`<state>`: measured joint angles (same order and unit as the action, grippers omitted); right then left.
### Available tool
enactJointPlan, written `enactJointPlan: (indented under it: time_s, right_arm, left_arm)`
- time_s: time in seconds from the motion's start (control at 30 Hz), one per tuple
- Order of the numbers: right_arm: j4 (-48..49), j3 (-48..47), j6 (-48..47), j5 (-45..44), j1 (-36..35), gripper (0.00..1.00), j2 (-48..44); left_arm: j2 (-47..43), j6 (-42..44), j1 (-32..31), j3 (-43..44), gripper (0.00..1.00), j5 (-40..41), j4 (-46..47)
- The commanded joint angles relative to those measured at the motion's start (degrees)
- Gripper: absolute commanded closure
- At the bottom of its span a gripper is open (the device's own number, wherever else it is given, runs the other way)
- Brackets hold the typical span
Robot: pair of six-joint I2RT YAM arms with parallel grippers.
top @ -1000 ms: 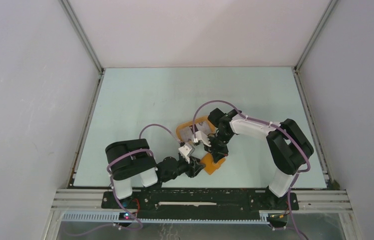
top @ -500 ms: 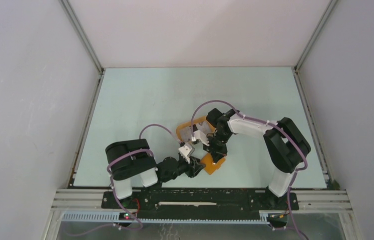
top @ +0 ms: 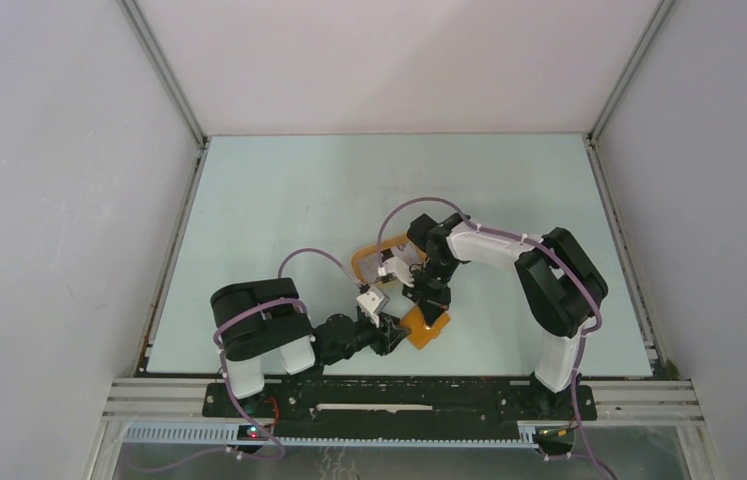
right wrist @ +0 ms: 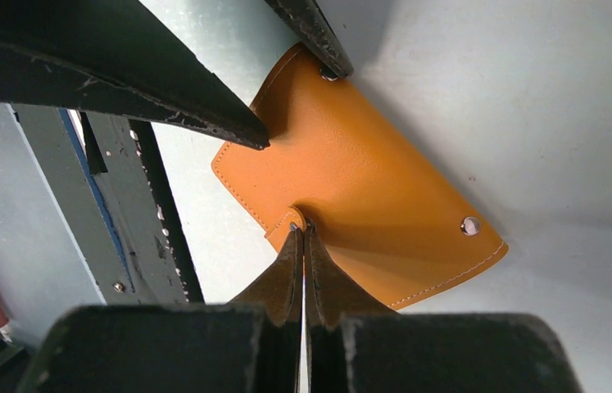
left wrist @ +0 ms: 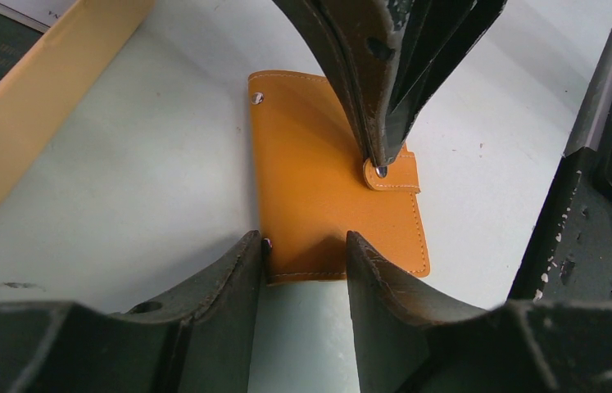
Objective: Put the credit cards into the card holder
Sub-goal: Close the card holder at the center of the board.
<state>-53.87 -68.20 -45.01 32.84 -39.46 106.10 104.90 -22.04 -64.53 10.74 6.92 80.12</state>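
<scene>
From above, the left arm [top: 334,340] lies low along the bottom edge of the bench [top: 279,220], its forearm stretched level toward the right of the frame. This brings the left claw [left wrist: 302,246] up to the card holder [left wrist: 323,180] from the holder's left. The holder lies flat and folded shut on the bench at the lower middle of the overhead view, just below an orange round-cornered rectangular tray [top: 357,262]. The left claw is released, its two fingers standing apart. One finger sits at the holder's corner by a small metal stud [left wrist: 267,243] and the other overlaps the holder's edge, with bare bench showing in the gap. Whether they press on the leather cannot be told. The right arm [top: 494,248] rises from its base at lower right, bends at a high elbow and runs its white forearm toward the upper left, and its wrist turns steeply down over the holder. The right claw [right wrist: 302,233] is clenched, fingers flat against each other, and its tips touch the closing tab [left wrist: 401,178] at the snap. Pale credit cards [top: 375,270] seem to lie in the tray, partly hidden by the right wrist and too small to make out.
</scene>
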Motion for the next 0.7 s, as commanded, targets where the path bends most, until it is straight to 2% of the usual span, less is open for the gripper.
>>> enactJointPlan:
  time_s: [0.0, 0.67]
  right_arm:
    - [6.24, 0.08, 0.46, -7.03, -0.44, 1.0, 4.35]
    - [7.09, -1.63, 5.29, -11.44, -0.26, 1.0, 9.72]
  left_arm:
    - [0.74, 1.52, -0.73, 1.23, 0.54, -0.35, -0.09]
    - [-0.09, 2.07, -0.77, 0.8, 0.54, -0.77, -0.14]
